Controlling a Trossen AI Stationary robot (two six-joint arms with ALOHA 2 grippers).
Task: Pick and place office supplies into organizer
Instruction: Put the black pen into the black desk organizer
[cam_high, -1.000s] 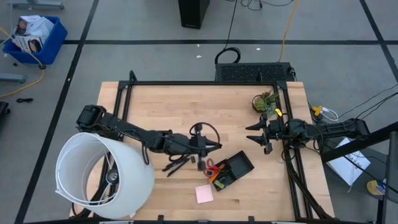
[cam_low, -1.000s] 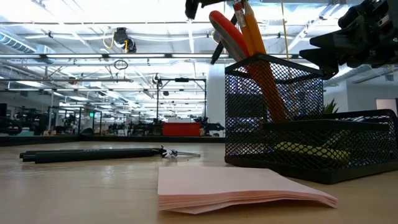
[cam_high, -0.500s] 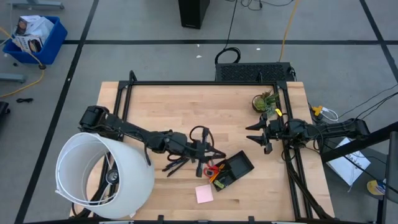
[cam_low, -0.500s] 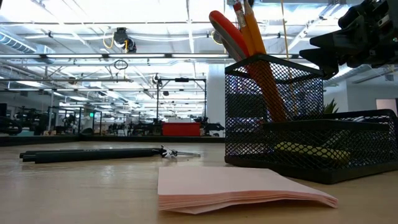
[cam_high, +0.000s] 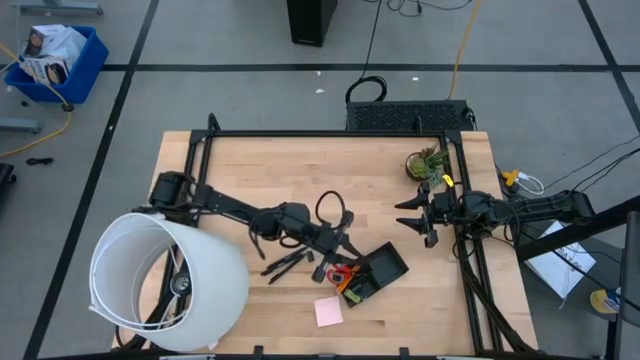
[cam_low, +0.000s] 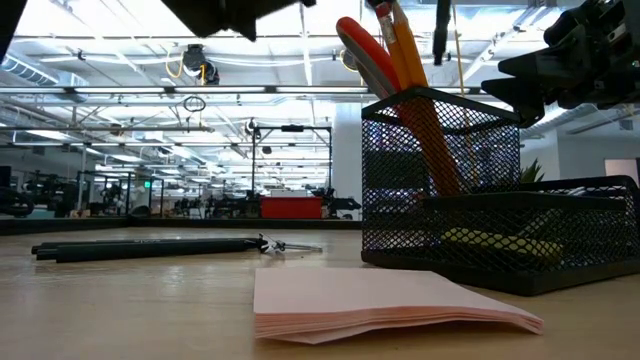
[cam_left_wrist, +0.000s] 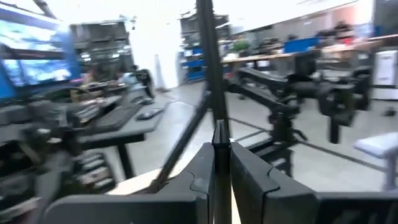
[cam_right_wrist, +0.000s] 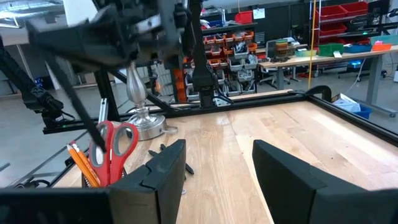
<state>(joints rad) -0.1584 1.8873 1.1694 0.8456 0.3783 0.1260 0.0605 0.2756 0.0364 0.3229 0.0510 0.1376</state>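
Jaws of the left gripper (cam_high: 335, 250) are clenched on a thin black pen (cam_left_wrist: 210, 74), which stands upright between them. Just below and beside them is the organizer (cam_high: 375, 272) on the tabletop (cam_high: 300, 175) — red-handled scissors (cam_low: 372, 60) and orange pencils (cam_low: 405, 45) stand in its tall cup. Near it lie the pink sticky-note pad (cam_high: 328, 312) and more black pens (cam_high: 285, 263). Farther off, well apart, the right gripper (cam_high: 412, 217) waits with its jaws released, holding nothing.
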